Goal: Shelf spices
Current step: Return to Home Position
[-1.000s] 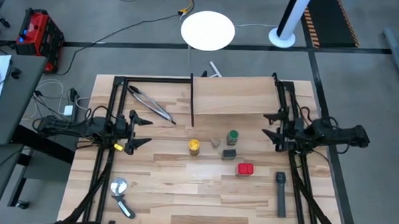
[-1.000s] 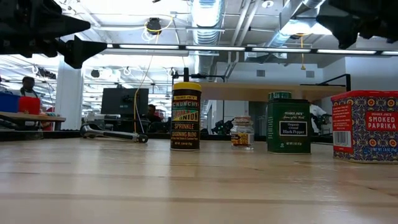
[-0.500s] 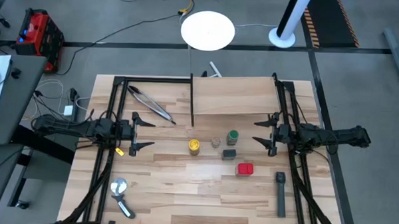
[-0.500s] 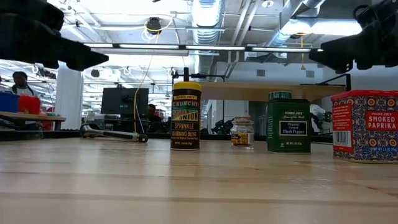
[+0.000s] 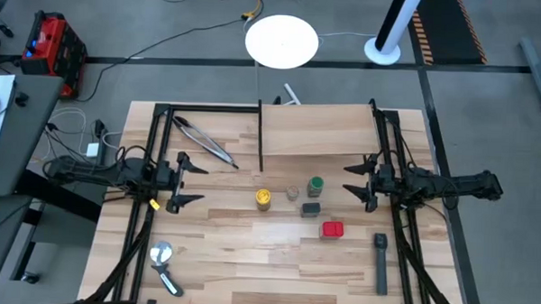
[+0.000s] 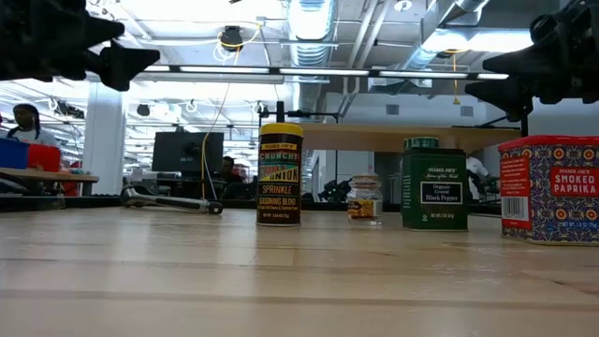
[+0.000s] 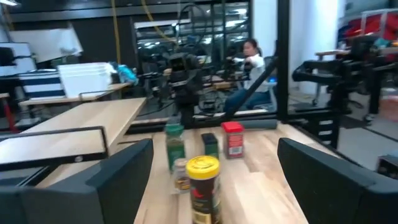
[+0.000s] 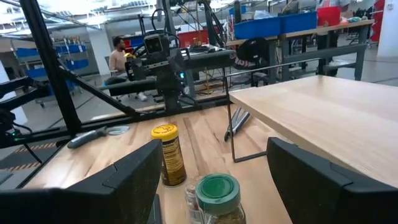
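Hovering above the tabletop [image 5: 249, 251], the left pincer [image 5: 197, 180] is gaping, released and empty. To its right, the yellow jar [image 5: 263, 199], clear-tan jar [image 5: 293, 192], green-lidded jar [image 5: 315, 184], dark grey tin [image 5: 311, 208] and red tin [image 5: 332, 229] are standing clustered between both pincers. The right pincer [image 5: 349, 180] is hanging likewise released, the shelf [image 5: 321, 129] standing near it, farther back.

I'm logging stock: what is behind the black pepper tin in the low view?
The green-lidded jar stands behind the black pepper tin; only its green lid shows above the tin. Its body and label are covered.
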{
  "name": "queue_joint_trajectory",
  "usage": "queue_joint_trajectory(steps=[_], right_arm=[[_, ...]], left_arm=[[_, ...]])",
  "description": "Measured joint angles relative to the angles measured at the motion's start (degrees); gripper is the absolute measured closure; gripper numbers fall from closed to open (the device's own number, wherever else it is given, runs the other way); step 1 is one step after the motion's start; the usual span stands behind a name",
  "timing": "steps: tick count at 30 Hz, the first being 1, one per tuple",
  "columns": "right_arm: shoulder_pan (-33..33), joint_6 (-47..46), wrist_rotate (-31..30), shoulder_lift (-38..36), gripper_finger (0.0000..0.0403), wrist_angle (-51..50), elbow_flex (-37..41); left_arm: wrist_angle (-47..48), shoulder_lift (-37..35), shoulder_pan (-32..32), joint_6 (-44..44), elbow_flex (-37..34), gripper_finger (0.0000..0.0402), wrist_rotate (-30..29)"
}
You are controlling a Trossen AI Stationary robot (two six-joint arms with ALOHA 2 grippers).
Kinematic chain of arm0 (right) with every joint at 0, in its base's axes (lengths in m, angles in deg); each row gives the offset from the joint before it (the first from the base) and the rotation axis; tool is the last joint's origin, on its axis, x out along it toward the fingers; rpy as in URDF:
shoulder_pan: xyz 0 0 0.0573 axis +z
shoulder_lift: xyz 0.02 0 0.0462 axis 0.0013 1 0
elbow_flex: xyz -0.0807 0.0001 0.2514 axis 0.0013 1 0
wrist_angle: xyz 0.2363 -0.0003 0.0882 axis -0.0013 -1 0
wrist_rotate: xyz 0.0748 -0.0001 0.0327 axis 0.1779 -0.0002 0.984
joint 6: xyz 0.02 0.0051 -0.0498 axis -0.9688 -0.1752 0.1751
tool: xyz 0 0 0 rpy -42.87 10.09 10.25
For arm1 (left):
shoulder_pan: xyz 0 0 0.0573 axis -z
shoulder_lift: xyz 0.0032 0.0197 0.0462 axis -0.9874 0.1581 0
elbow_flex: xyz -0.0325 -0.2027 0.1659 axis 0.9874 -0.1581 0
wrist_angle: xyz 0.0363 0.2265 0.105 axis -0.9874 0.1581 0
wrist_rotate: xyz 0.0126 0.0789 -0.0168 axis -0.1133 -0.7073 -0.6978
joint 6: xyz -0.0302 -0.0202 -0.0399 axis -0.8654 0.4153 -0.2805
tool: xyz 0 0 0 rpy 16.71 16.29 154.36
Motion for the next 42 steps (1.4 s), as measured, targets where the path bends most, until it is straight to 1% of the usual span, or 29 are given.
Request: queue_joint_trajectory(steps=[3,5,8,10,11,15,21,29,32,42], right_arm=[[0.0,-0.1,0.0,0.0,0.0111,0.0,0.0],[0.0,-0.1,0.0,0.0,0.0111,0.0,0.0],[0.0,-0.1,0.0,0.0,0.0111,0.0,0.0],[0.0,-0.1,0.0,0.0,0.0111,0.0,0.0],[0.0,-0.1,0.0,0.0,0.0111,0.0,0.0],[0.0,-0.1,0.0,0.0,0.0111,0.0,0.0],[0.0,-0.1,-0.1,0.0,0.0111,-0.1,0.1],[0.0,-0.1,-0.1,0.0,0.0111,-0.1,0.1],[0.0,-0.1,-0.1,0.0,0.0111,-0.1,0.1],[0.0,-0.1,-0.1,0.0,0.0111,-0.1,0.1]], left_arm=[[0.8,-1.3,0.0,-0.3,0.0,0.0066,2.3],[0.2,-2.3,0.0,0.2,0.0,0.0066,2.9],[-3.9,-4.1,0.0,0.8,0.0,0.0066,2.9],[-6.9,-4.1,0.0,0.1,0.0,0.0066,2.9],[-6.9,-4.0,0.0,-0.4,0.0,0.0066,3.0],[-3.2,-3.9,0.0,-2.2,0.0,0.0066,2.3],[1.1,-3.9,0.0,-9.3,0.0,0.0066,1.5],[9.5,-3.8,0.0,-8.9,0.1,0.0066,1.8],[10.2,-3.4,0.0,-10.3,0.7,0.0066,3.0],[10.3,-3.4,0.0,-10.4,0.8,0.0066,2.9]])
